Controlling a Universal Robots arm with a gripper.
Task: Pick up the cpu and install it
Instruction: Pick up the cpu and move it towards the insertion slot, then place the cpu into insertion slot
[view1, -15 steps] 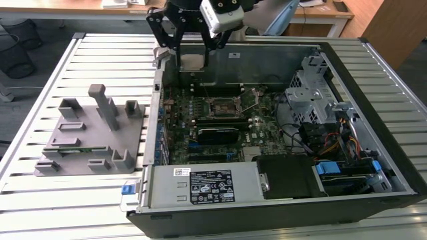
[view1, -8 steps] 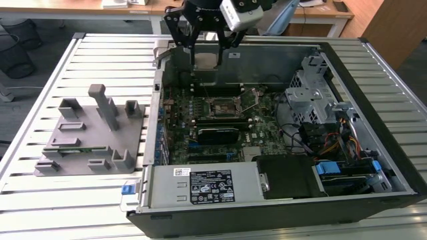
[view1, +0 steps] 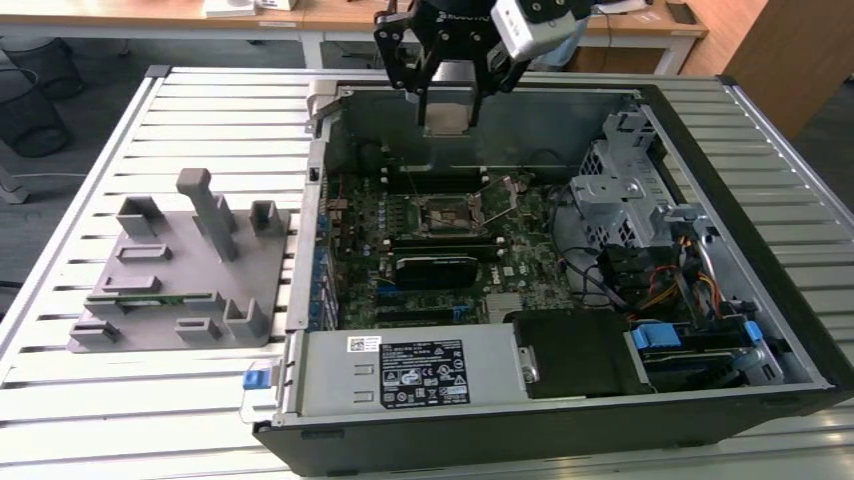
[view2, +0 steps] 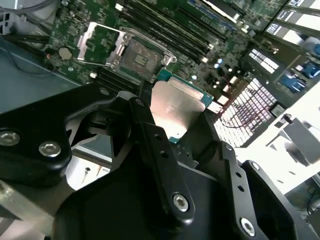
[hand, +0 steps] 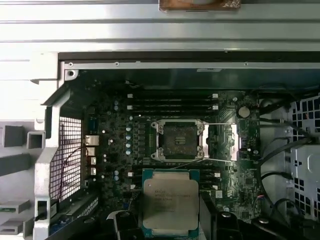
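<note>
Pickup looks done; seating in the socket is left. On the ribbed metal desk (view1: 200, 110) sits an open black computer case (view1: 787, 290). Over its far edge hangs the black hand (view1: 450, 115), closed on the cpu (hand: 170, 202), a flat silvery square with a green rim. The square socket (hand: 179, 140) stands open and empty.

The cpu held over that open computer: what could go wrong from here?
The gripper grips the cpu by its edges above the open case, so a slip could drop it onto the motherboard. It hangs apart from the open socket. If it lands rotated or off-centre, the contacts might be damaged.
</note>
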